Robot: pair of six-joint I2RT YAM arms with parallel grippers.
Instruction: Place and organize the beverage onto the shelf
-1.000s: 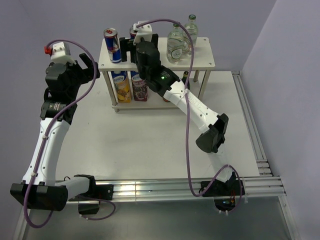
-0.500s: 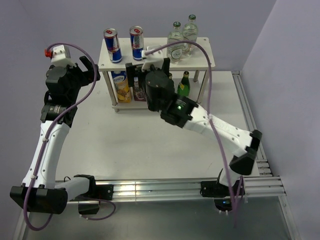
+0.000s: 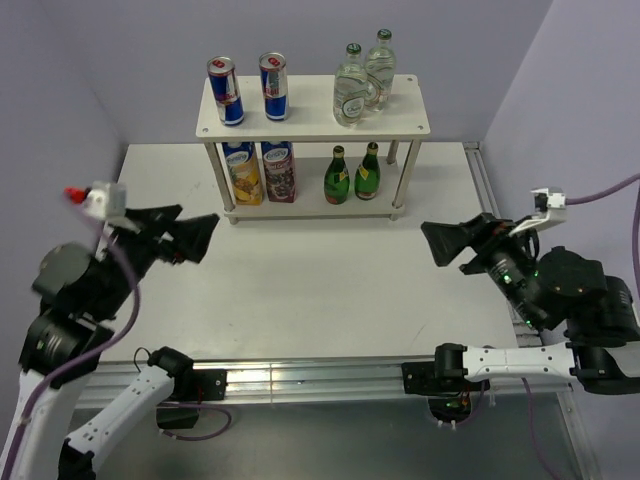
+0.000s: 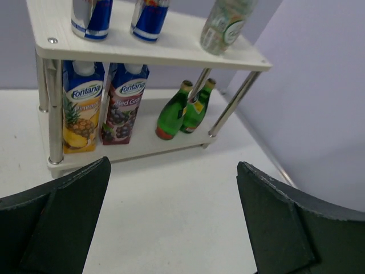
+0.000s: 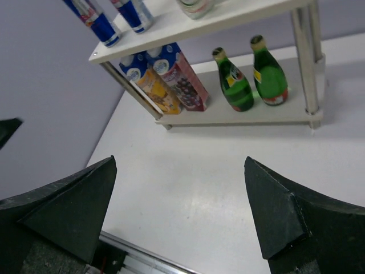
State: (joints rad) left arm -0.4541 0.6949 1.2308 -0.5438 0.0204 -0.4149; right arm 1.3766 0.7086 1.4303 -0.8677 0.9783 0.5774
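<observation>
Eight drinks are standing sorted by kind on the pale wood-grain two-tier shelf [image 3: 400, 120]: slim blue-and-silver cans [image 3: 226, 90] and clear glass bottles [image 3: 352, 85] above, dark green glass bottles [image 3: 340, 176] below, beside juice cartons [image 3: 245, 172]. The left gripper [image 3: 190, 230] and right gripper [image 3: 445, 242] are hovering wide open and empty, well apart from it.

"Fontana" — on pineapple carton [image 4: 80, 111] and on red-grape carton [image 4: 122, 105]; other labels unreadable.

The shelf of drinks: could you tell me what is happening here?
Nothing is being handled. The left gripper and right gripper hang open and empty, apart from the shelf. Its top board carries two cans and two clear bottles; the lower one holds two green bottles beside two juice cartons.
</observation>
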